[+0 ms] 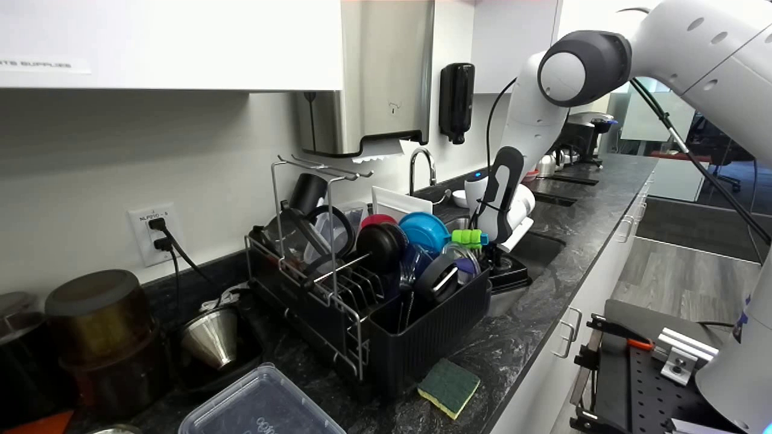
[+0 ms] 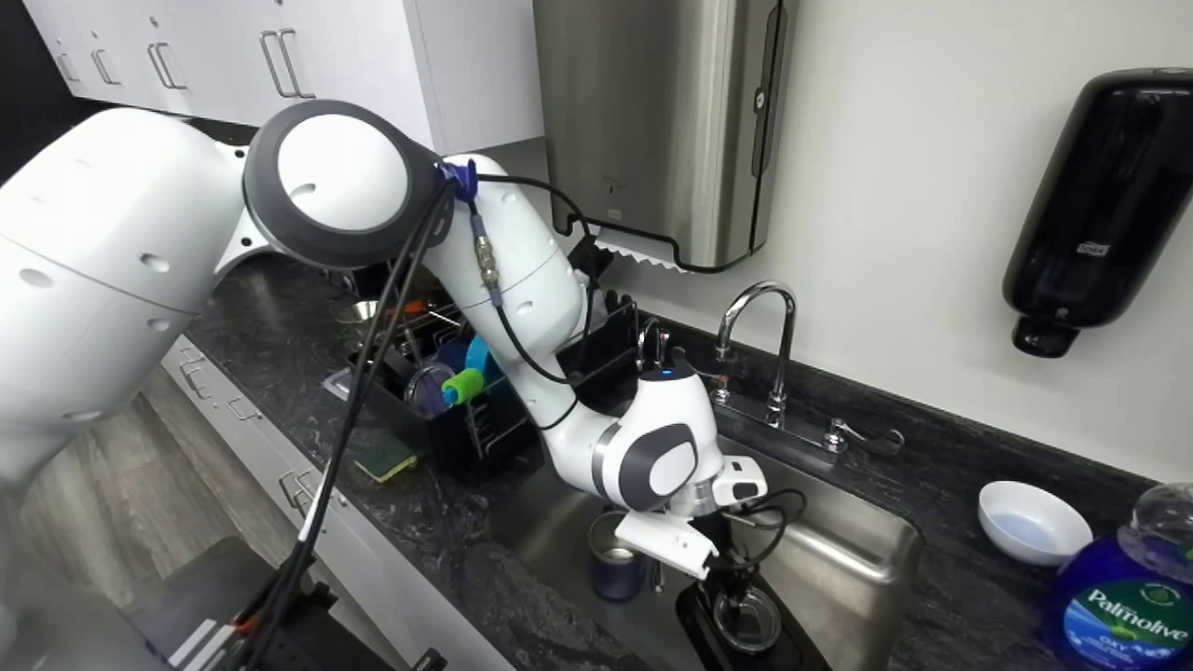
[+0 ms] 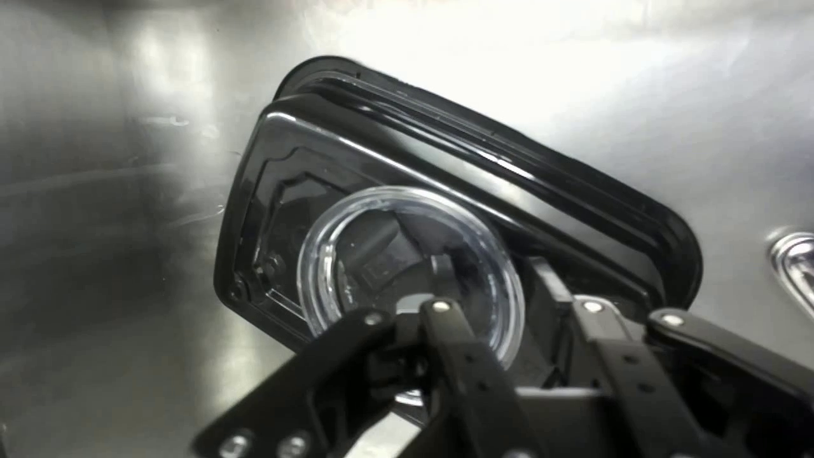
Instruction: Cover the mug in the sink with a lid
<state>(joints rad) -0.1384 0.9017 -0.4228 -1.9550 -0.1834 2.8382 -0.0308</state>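
A clear round lid [image 3: 381, 248] lies on a black upturned tray [image 3: 273, 184] in the steel sink [image 2: 848, 550]. The lid also shows in an exterior view [image 2: 762, 634]. A mug [image 2: 616, 570], dark blue below with a steel inside, stands upright in the sink beside the tray; it is out of the wrist view. My gripper [image 3: 493, 273] points down over the lid, fingers apart. In the wrist view one finger overlaps the lid and the other is just outside its rim, with the rim between them. I cannot tell whether the fingers touch it.
A black dish rack [image 1: 422, 337] full of dishes stands beside the sink. A sponge [image 1: 449, 386] lies in front of it. The faucet [image 2: 783, 345] rises behind the sink. A white bowl [image 2: 1033, 522] and a blue soap bottle [image 2: 1123, 587] stand on the counter's far side.
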